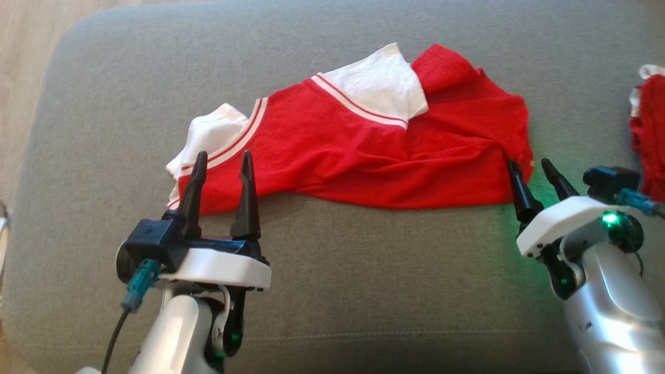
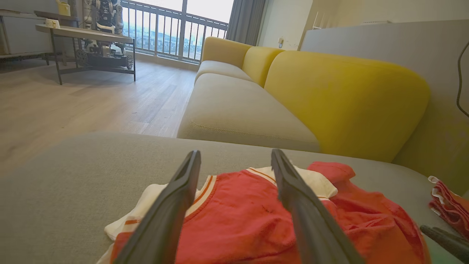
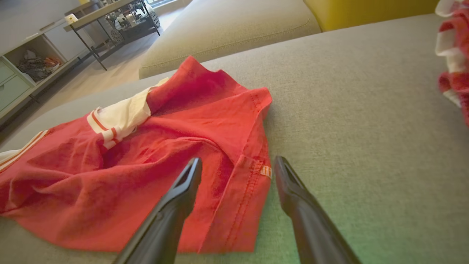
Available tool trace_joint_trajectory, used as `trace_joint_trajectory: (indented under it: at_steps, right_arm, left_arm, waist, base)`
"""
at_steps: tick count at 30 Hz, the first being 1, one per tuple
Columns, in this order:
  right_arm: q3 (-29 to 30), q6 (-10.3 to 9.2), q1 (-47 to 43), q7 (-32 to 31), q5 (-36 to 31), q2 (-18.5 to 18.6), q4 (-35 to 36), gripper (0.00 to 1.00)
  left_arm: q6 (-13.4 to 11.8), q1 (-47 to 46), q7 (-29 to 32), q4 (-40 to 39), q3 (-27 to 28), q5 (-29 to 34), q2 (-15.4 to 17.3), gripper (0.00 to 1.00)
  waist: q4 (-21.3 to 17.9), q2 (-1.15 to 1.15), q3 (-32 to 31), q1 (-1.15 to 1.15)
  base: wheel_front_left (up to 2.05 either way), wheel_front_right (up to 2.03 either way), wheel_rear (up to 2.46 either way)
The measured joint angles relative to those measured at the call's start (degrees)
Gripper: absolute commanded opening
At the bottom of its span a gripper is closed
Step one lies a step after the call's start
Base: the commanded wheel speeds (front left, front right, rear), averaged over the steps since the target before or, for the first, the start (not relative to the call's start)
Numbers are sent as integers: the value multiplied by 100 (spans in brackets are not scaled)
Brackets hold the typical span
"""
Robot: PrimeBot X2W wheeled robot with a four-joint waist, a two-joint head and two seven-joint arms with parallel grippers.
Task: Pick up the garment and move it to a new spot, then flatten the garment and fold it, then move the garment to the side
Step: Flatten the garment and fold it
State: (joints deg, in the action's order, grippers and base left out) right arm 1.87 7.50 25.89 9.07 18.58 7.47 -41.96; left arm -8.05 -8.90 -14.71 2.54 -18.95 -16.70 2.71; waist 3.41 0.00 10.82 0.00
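**Head view.**
- Item: red short-sleeved cotton shirt with white sleeves and striped trim (image 1: 353, 156). It lies rumpled across the middle of the grey fabric cushion (image 1: 363, 291), with one white sleeve turned over the body.
- Left gripper (image 1: 224, 153): jaws wide and holding nothing, tips over the shirt's near-left end by the collar trim.
- Right gripper (image 1: 529, 162): jaws parted and empty, tips at the shirt's near-right corner.
- Also present: a second bunched red-and-white cloth (image 1: 647, 135) at the far right edge, well apart from the shirt.

**Left wrist view.**
- The left gripper's fingers (image 2: 172, 205) frame the striped collar area, and no cloth sits between them.
- A mustard-yellow upholstered sofa (image 2: 344, 99) stands beyond the cushion.

**Right wrist view.**
- The stitched hem corner (image 3: 253, 183) lies between the right gripper's spread jaws. One finger is over red cloth, the other over bare cushion.

**Step in hand, as judged.** You're at the flattening stage, or just short of it. The shirt is wrinkled and nothing is gripped.

**Next move calls for.**
- Lower both grippers and pinch one layer only at each near corner.
- Draw the corners apart evenly.
- Watch the turned-over sleeve, which may need its own pull.
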Motion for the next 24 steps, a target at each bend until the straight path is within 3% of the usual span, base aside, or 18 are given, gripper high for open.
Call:
trace_joint_trajectory:
  at_steps: [5, 6, 7, 8, 14, 24]
  right_arm:
    - [53, 0, 254, 71, -104, 1, -435, 100]
    - [52, 0, 283, 80, -105, 1, -522, 83]
    - [51, 0, 302, 114, -105, 1, -588, 10]
    - [51, 0, 317, 133, -103, 1, -639, 0]
    - [51, 0, 362, 311, 125, -30, -659, 0]
    - [120, 0, -84, 277, 965, 107, 183, 0]
  left_arm:
    - [0, 0, 0, 27, -18, 0, 0, 100]
    - [0, 0, 0, 32, -22, 0, 0, 100]
    - [0, 0, 0, 35, -24, 0, 0, 100]
    - [0, 0, 0, 38, -24, 0, 0, 100]
    - [-2, 1, 0, 64, 14, -1, 0, 100]
    - [-1, 20, 0, 69, 125, -9, 0, 100]
  waist:
    - [152, 0, 84, 0]
    - [169, 0, 93, 0]
    - [181, 0, 99, 0]
    - [186, 0, 102, 0]
    - [118, 0, 28, 0]
    - [-215, 0, -122, 0]
  base:
    - [0, 0, 0]
    - [0, 0, 0]
    - [0, 0, 0]
    - [0, 0, 0]
    - [0, 0, 0]
    - [0, 0, 0]
